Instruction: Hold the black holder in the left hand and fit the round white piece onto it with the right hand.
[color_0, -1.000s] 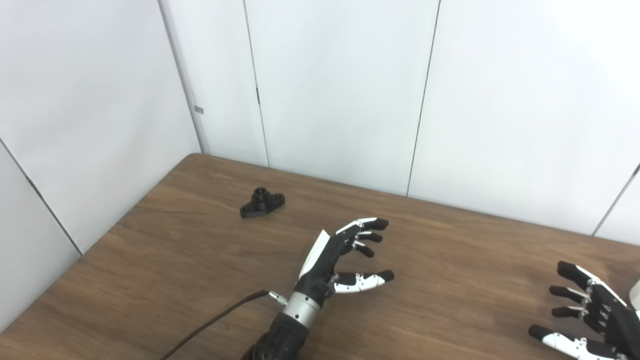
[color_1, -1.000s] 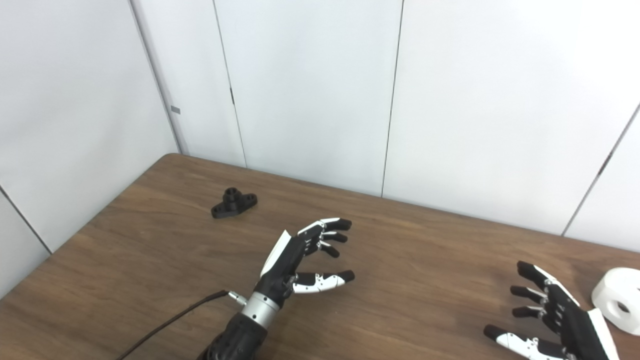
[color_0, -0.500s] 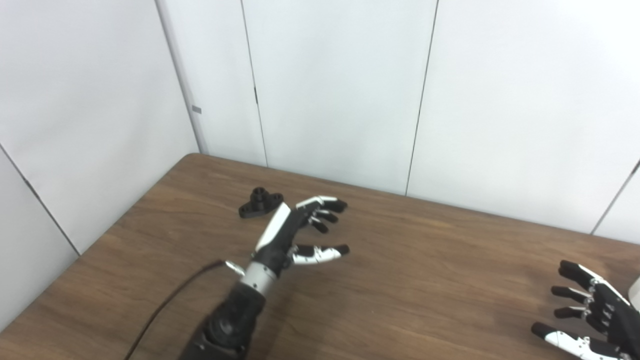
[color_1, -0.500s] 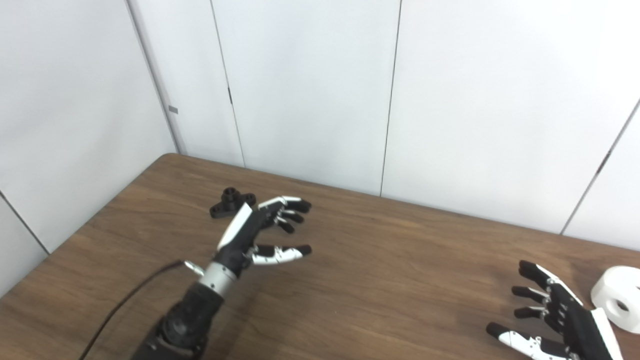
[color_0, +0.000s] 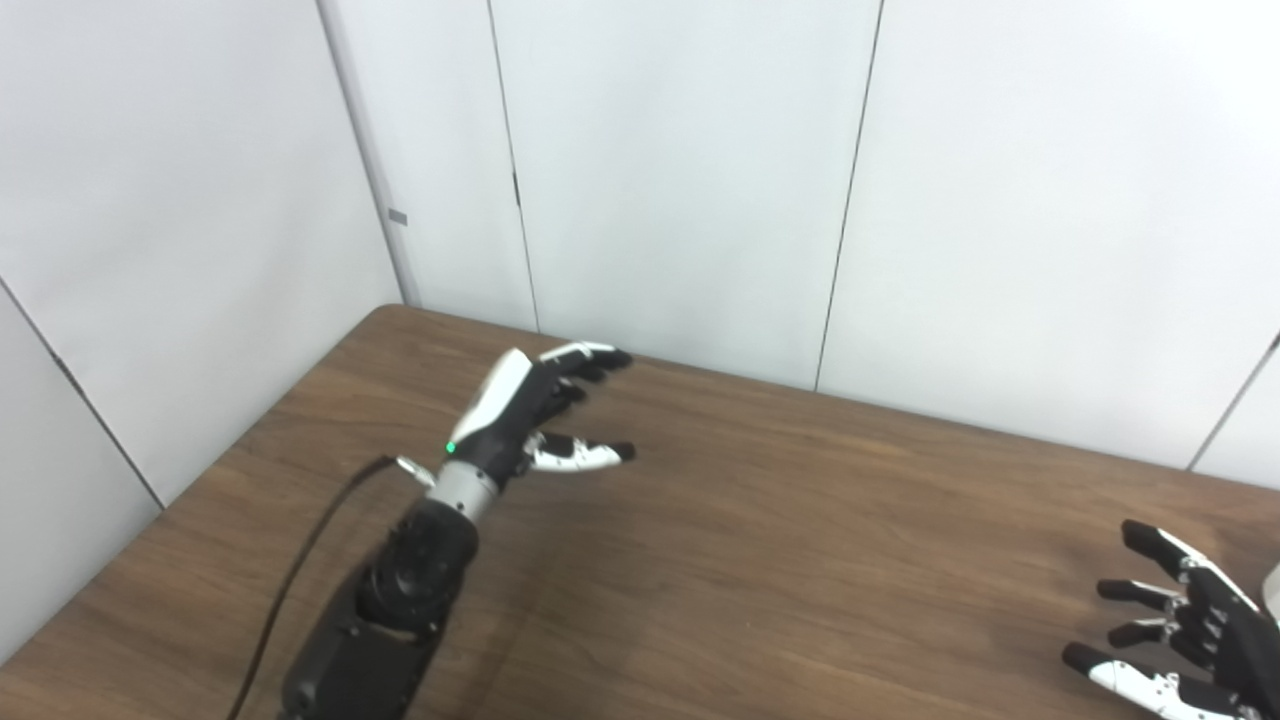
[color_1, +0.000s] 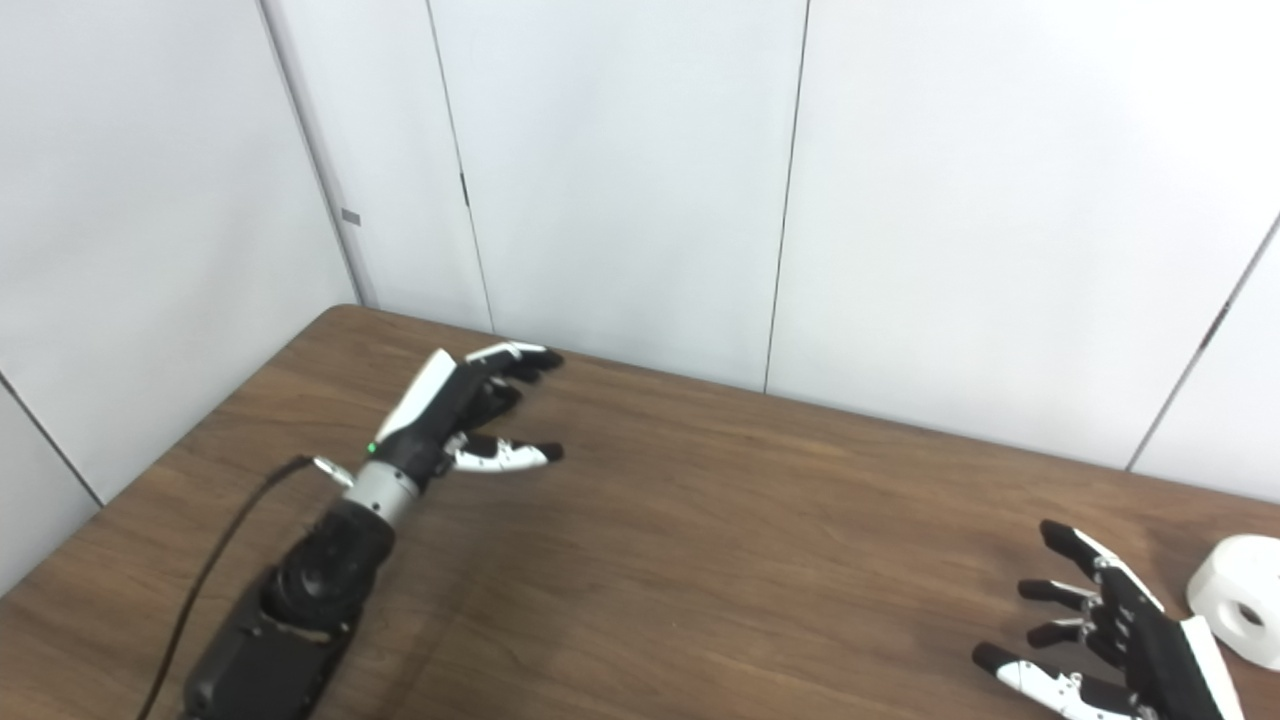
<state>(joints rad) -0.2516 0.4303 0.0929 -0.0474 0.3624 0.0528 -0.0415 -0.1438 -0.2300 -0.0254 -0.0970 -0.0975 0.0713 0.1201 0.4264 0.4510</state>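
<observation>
My left hand (color_0: 530, 415) reaches over the far left part of the wooden table, open, with fingers spread. It covers the spot where the black holder lay, so the holder is hidden in both views. The round white piece (color_1: 1240, 600), a thick disc with a centre hole, rests on the table at the right edge. My right hand (color_1: 1110, 640) hovers open just left of the white piece, palm away from it, not touching it.
The brown wooden table (color_0: 800, 540) meets white wall panels (color_0: 680, 180) at its far and left edges. A dark cable (color_0: 300, 570) runs along my left forearm.
My left hand has travelled from the table's middle toward the far left and now covers the black holder. The right hand has stayed almost still.
</observation>
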